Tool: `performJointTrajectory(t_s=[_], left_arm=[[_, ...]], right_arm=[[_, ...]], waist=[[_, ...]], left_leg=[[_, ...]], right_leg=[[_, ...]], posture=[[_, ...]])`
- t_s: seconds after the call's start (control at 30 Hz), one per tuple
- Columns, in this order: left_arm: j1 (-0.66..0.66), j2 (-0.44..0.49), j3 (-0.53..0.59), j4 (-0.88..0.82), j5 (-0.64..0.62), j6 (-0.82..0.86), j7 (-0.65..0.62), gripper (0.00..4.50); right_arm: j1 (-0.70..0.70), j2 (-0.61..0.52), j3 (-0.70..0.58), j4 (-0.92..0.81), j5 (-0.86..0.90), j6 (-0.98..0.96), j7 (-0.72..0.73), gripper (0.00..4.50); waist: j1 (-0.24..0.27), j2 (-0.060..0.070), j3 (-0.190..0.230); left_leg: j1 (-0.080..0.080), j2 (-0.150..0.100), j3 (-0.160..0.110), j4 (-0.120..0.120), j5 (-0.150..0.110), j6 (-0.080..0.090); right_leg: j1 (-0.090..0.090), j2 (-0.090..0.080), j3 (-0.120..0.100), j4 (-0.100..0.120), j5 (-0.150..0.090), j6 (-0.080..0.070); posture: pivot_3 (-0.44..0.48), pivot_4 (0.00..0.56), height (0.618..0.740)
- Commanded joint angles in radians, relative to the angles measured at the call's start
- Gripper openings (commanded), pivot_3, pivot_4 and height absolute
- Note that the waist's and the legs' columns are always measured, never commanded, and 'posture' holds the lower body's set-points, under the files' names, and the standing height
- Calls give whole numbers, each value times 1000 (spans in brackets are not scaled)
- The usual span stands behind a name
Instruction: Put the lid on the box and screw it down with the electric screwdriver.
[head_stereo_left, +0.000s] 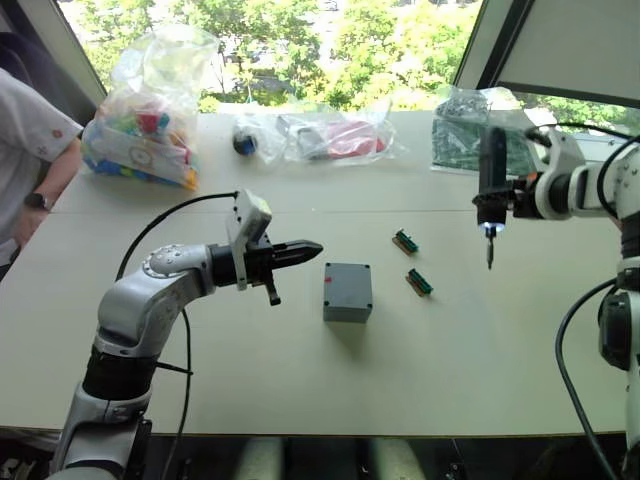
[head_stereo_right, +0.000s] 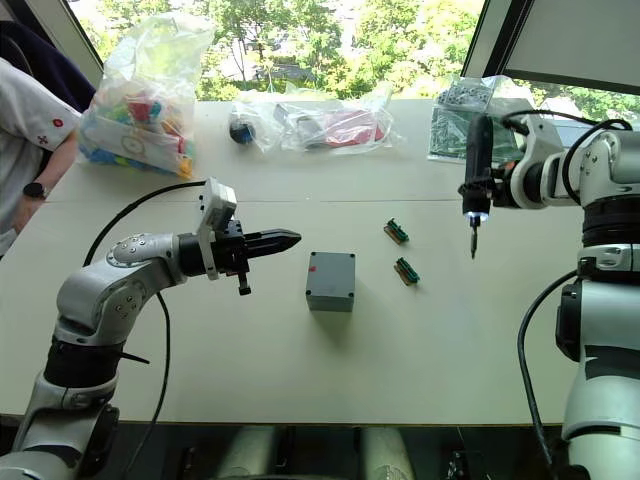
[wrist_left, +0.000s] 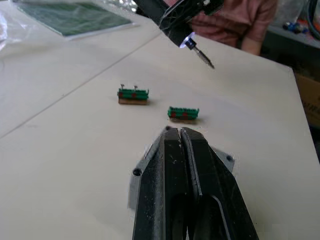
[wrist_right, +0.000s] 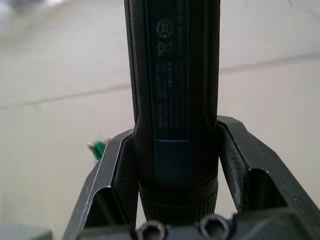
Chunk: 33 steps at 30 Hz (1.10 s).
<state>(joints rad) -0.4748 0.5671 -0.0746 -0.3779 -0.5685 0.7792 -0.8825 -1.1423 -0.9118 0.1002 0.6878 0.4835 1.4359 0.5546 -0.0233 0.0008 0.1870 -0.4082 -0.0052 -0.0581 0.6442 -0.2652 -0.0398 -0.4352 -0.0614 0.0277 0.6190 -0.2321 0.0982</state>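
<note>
The left pincer (head_stereo_left: 300, 248) is nearest the camera: fingers pressed together, nothing held, poised just beside the box (head_stereo_left: 347, 292) on its left and pointed twd it. In the left wrist view the closed fingers (wrist_left: 186, 175) lie over the grey box, whose corner screw holes peek out either side. It is judged that the arm is kept there to steady or nudge the box if needed, not to grasp.

The box sits on the tabletop (head_stereo_left: 200, 380), roughly centre. Its top face reads as flat w/ holes at the corners, so the lid (head_stereo_right: 331, 266) appears already seated on it; whether any screws are in cannot be told.

Right of the box, well apart and above the tabletop, the electric screwdriver (head_stereo_left: 490, 175) is clamped upright in the right pincer (wrist_right: 172, 165), fingers hugging the barrel on both sides, bit down, a small light lit at the tip. Held vertical, it is being brought down to be laid on the table, right of the box.

Two green connectors (head_stereo_left: 405, 241) (head_stereo_left: 419, 282) lie between box and screwdriver, unused. Behind the box, at the far edge, plastic bags (head_stereo_left: 150, 120) of parts are parked out of the work area. A person's arm (head_stereo_left: 30, 150) rests far left of the box.
</note>
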Motion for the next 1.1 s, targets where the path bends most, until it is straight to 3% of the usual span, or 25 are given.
performJointTrajectory(t_s=[0.03, 0.4, 0.6, 0.67, 0.7, 0.83, 1.1], left_arm=[[38, 65, -31, -128, 1, 0, -23, 0], [70, 121, -65, -184, 6, -3, -17, 0], [102, 148, -13, -79, 40, -31, 3, 0], [104, 147, 2, -46, 38, -43, 0, 0], [108, 150, 1, -34, 43, -52, -6, 0], [127, 167, -13, -11, 63, -73, -26, 0], [130, 160, -5, 21, 56, -76, -42, 0]], right_arm=[[12, -59, 114, -89, 17, 94, 143, 1897], [61, -42, 144, -31, -57, 72, 192, 1897], [131, -46, 152, -60, -89, 34, 218, 1897], [144, -41, 151, -65, -97, 33, 221, 2873], [152, -42, 159, -71, -102, 31, 227, 3028], [173, -52, 169, -94, -115, 8, 250, 4351], [138, -69, 129, -130, -173, -144, 270, 4429]], waist=[[-10, 0, 0], [-19, 0, 1], [-19, 0, 1], [-19, 0, 1], [-18, 0, 1], [-18, -2, 0], [-18, -3, 0]], left_leg=[[0, 0, 0, 0, 0, 0], [2, 0, -2, 5, 0, -1], [2, 0, -2, 4, 0, -1], [2, 1, -2, 5, 1, -1], [2, 1, -2, 5, 1, -1], [5, 1, -2, 6, 1, -1], [8, 0, -2, 8, 1, -1]], right_leg=[[0, 0, 0, 0, 0, 0], [3, 2, 0, 2, 2, -1], [3, 2, 0, 2, 3, 0], [3, 2, 0, 3, 3, 0], [3, 2, 0, 3, 3, 0], [7, 2, 0, 3, 3, 0], [10, 2, 0, 5, 3, 0]], posture=[[0, 150, 740], [0, 150, 740], [0, 150, 740], [0, 150, 740], [0, 150, 740], [0, 150, 740], [0, 150, 740]])
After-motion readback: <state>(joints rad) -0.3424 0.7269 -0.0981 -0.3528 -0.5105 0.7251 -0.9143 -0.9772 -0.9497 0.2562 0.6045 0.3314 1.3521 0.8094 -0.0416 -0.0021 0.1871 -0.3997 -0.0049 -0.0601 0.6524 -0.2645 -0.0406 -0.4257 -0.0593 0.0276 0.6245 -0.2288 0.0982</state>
